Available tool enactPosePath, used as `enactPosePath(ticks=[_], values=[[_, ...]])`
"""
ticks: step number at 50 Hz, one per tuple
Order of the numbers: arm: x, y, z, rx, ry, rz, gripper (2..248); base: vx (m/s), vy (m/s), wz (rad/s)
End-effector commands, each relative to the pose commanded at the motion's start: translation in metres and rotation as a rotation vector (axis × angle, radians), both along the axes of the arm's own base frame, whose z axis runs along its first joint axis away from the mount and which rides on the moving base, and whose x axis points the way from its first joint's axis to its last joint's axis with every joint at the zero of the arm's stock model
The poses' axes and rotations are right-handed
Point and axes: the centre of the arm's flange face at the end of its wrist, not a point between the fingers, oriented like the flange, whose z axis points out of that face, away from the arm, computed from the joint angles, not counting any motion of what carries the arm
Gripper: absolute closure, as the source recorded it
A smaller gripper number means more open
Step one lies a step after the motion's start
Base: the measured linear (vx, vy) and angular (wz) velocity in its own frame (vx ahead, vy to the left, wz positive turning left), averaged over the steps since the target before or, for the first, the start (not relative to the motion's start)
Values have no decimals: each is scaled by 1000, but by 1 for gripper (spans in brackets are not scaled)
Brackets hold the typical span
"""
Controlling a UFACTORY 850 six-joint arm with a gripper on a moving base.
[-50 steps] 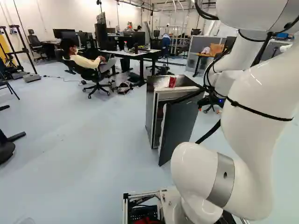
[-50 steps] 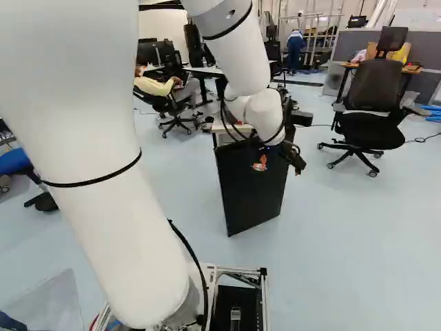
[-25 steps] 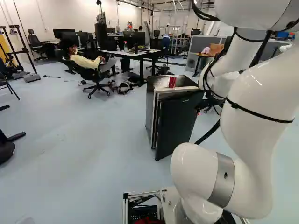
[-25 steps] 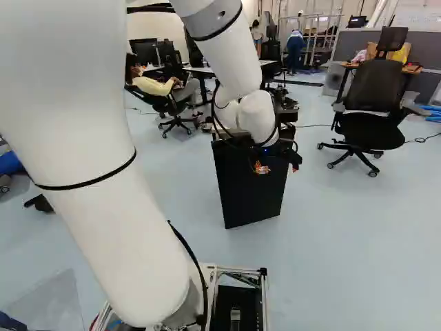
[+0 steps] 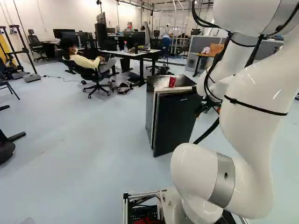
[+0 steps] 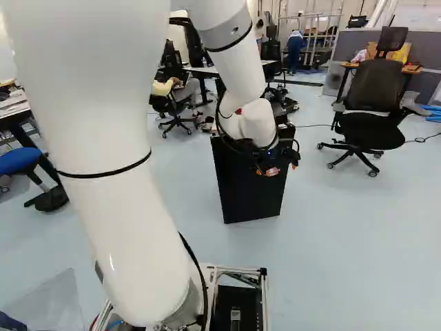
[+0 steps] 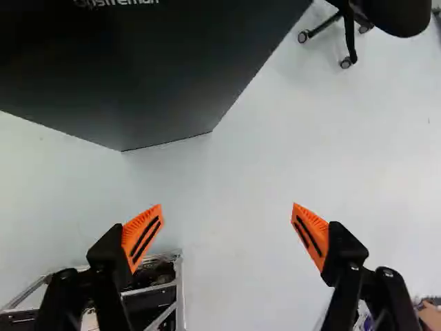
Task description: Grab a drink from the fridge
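Observation:
In the right base view my gripper (image 6: pixel 270 171) is at the upper part of the black fridge door (image 6: pixel 249 196). The wrist view shows the gripper (image 7: pixel 227 212) open, its orange pads wide apart with only floor seen between them. Ahead of the fingers and to one side is the dark fridge door (image 7: pixel 131 83); whether anything touches it I cannot tell. In the left base view the small fridge (image 5: pixel 150 105) has its door lying close against the body, and its interior is hidden. A red can (image 5: pixel 172 82) stands on top.
Behind the fridge are a desk (image 5: pixel 135 54) and a seated person at the left. A black office chair (image 6: pixel 373 103) is to the right of the fridge. Part of the base frame (image 7: pixel 180 293) shows beside one finger.
The fridge door has swung from ajar to close against the body. My arm has shifted, and the gripper has moved down and slightly left in the right base view. The base stands still.

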Motion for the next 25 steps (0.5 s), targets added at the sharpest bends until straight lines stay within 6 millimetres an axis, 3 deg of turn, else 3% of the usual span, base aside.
enactPosePath(ticks=[25], values=[[24, 28, -2, -7, -14, 92, 3, 0, 0, 0]])
